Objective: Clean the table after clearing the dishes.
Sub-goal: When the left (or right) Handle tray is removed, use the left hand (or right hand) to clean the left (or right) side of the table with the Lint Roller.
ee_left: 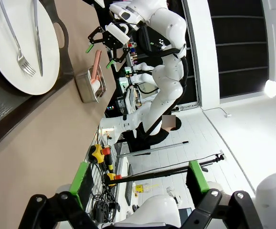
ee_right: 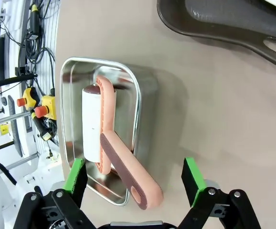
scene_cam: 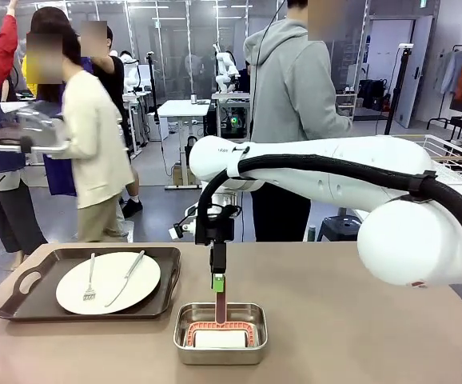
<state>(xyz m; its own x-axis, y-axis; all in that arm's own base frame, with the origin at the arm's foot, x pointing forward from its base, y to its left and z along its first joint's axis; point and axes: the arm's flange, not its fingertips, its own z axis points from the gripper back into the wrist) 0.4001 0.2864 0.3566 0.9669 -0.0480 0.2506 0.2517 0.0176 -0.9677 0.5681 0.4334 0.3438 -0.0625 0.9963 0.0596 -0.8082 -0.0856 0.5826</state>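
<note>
Right gripper point(ee_right: 135, 180), jaws wide open, hangs straight over the roller handle point(ee_right: 128, 169) — it slants up from the pan point(ee_right: 65, 90).

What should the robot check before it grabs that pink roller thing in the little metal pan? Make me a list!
1. Right gripper open: ok, its jaws stand wide apart.
2. Right gripper lined up with the roller: ok, the pink handle lies between its fingers.
3. Roller within easy reach: ok, it rests in the steel pan with the handle sticking out over the rim.
4. Dishes cleared away: not ok, a tray with a plate, fork and knife sits on the table.
5. Left gripper free: ok, open and holding nothing.
6. Where the table is dirty: cannot tell.
</note>
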